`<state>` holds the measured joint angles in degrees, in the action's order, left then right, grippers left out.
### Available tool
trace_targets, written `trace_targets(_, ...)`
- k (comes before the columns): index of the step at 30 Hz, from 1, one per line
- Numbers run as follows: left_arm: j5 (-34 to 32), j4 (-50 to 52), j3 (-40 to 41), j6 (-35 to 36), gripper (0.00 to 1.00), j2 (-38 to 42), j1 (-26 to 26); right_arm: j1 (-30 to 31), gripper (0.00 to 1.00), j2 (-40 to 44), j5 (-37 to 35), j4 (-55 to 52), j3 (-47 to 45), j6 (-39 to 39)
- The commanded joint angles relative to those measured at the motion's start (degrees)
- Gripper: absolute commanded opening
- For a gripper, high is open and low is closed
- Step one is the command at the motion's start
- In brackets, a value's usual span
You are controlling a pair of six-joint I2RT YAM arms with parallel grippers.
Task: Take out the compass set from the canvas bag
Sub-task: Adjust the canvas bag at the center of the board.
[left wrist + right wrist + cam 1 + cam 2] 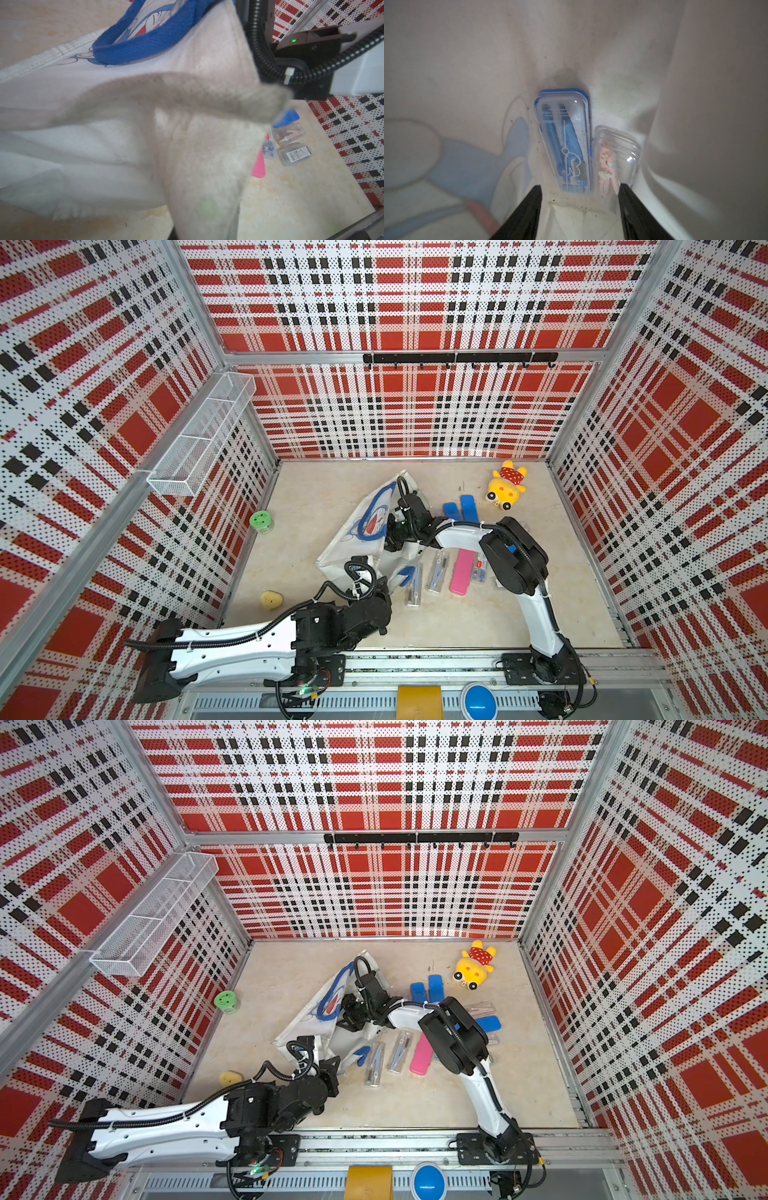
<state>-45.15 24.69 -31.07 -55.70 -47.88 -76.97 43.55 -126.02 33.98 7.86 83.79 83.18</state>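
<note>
Fingers (525,212) of the right arm are spread with nothing between them, deep inside the canvas bag (353,547) on the desk (457,622). The left fingers (331,1065) are closed, seemingly pinching the bag's rim to keep its mouth up. At the bag's bottom lies the compass set (563,143), just ahead of the right fingers. Its long axis runs away from them, and its near end sits between the 2 tips. A smaller clear case (614,158) lies against its side.
</note>
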Motion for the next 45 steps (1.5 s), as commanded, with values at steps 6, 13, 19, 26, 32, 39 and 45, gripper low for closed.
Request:
trace_targets(6,2.91,-1.04,-3.12,3.05,0.00,-2.64,0.73,2.14,0.69,-4.46,0.29,4.38,3.62,0.44)
trace_targets(13,3.94,-0.43,-2.70,2.42,0.00,-2.10,0.92,2.17,0.57,-8.05,0.32,11.10,3.39,1.47)
trace_targets(19,0.68,7.72,-3.31,-3.50,0.24,2.49,1.03,1.10,0.50,-6.51,-0.82,7.50,1.50,-3.23)
trace_targets(26,-1.46,21.39,-8.42,-9.18,0.76,8.79,1.14,0.47,0.52,-4.86,-1.21,1.01,2.37,-7.72)
trace_targets(32,-4.08,33.00,-19.45,-11.26,0.64,9.98,0.90,0.48,0.53,-3.65,-1.62,-1.55,2.94,-9.80)
trace_targets(39,6.38,36.35,-38.19,1.59,0.67,-2.94,13.60,0.46,0.54,-2.06,-2.20,-4.64,4.28,-11.43)
trace_targets(45,26.25,36.13,-46.36,5.47,0.65,-17.82,25.41,0.48,0.55,-2.04,-2.22,-5.33,4.37,-10.88)
